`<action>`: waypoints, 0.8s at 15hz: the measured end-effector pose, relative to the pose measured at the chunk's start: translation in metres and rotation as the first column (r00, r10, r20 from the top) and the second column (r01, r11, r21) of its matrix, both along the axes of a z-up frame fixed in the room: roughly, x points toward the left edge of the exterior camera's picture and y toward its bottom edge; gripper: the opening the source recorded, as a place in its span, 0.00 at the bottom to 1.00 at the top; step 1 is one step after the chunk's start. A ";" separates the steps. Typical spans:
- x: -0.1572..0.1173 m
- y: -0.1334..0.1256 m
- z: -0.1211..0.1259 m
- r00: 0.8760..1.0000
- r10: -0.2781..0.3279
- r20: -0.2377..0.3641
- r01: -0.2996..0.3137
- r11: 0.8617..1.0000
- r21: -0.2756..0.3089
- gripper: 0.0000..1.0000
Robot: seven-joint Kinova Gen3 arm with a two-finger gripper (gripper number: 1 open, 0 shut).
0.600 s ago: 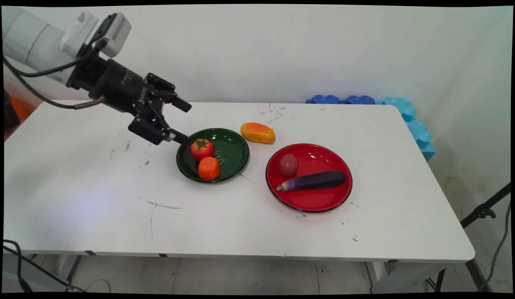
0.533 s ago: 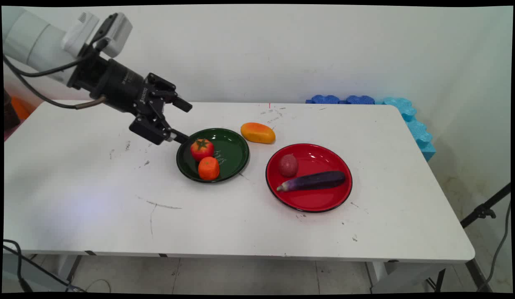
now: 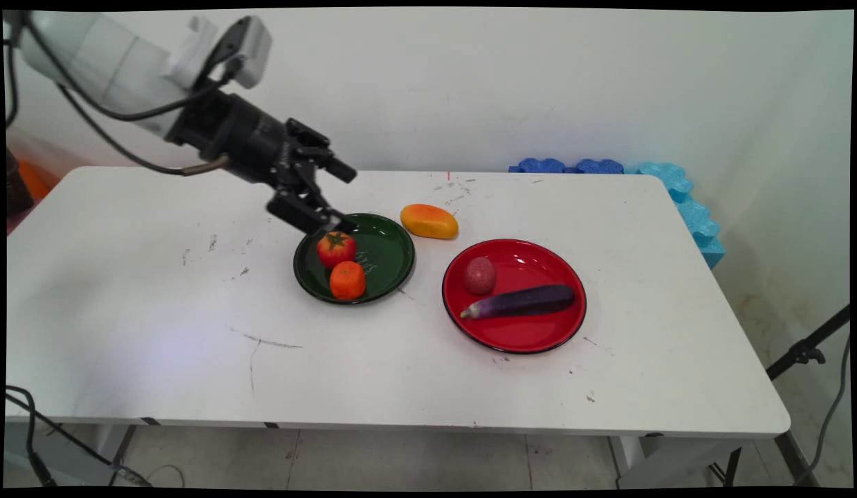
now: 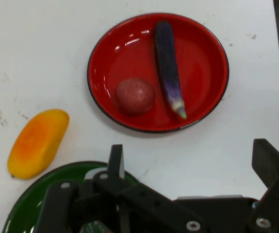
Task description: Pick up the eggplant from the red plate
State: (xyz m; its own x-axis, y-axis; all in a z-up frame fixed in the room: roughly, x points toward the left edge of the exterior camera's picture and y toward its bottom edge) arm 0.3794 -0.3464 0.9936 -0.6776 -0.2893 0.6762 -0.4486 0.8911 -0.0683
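Observation:
My black gripper hangs open and holds nothing, over the far left rim of the green plate. Its lower finger is high above a red tomato, which lies on that plate beside an orange fruit. A yellow-orange mango lies on the table behind the plate. To the right, a red plate carries a reddish potato and a purple eggplant. The hand view shows the open gripper above the green plate, with the mango, red plate, potato and eggplant beyond.
Blue foam pieces sit at the table's back right corner, and lighter blue foam runs along its right edge. A black stand leg rises beside the table on the right. Cables hang by the near left corner.
The gripper has moved right, from beside the green plate's left rim to over its far left rim. It stays open. The fruits and plates have not moved.

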 end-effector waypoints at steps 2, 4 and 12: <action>-0.017 -0.008 -0.003 1.000 0.009 0.004 -0.009 1.000 0.004 1.00; -0.037 -0.017 -0.009 1.000 0.019 0.010 -0.019 1.000 0.011 1.00; -0.106 -0.051 -0.049 0.998 0.034 0.053 -0.037 0.998 0.054 1.00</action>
